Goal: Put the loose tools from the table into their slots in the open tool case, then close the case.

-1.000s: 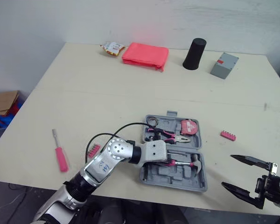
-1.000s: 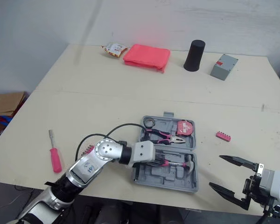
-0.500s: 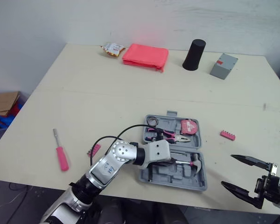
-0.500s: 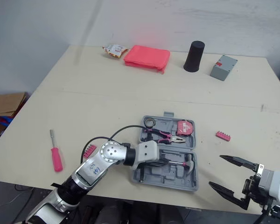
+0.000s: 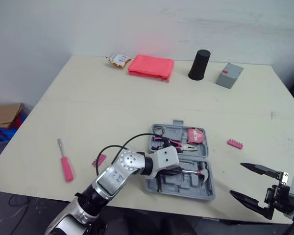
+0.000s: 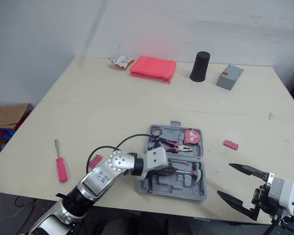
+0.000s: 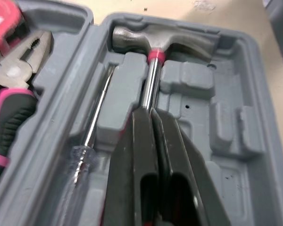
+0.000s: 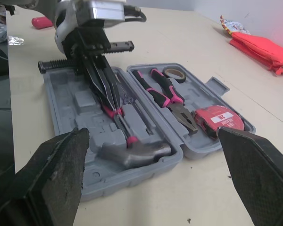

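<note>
The grey tool case (image 5: 206, 188) lies open near the table's front edge. Pliers (image 5: 179, 143), a red tape measure (image 5: 196, 135) and a small roll of tape (image 5: 159, 130) sit in its far half. My left gripper (image 7: 151, 112) is down in the near half, shut on nothing, pressing on the hammer from above, which lies in its slot beside a clear-handled screwdriver (image 7: 92, 136). My right gripper (image 5: 236, 179) hovers open to the right of the case, holding nothing. On the table lie a pink screwdriver (image 5: 64, 161) and two pink bit holders (image 5: 99, 159) (image 5: 235, 143).
Along the far edge are a pink folded cloth (image 5: 151, 65), a snack packet (image 5: 118, 59), a black cup (image 5: 199, 64) and a grey box (image 5: 229, 75). A cardboard box (image 5: 5, 115) sits on the floor at the left.
The camera has tilted, shifting the whole picture. My left gripper has edged slightly right over the case's near half, still shut and empty. The right gripper has stayed open and still.
</note>
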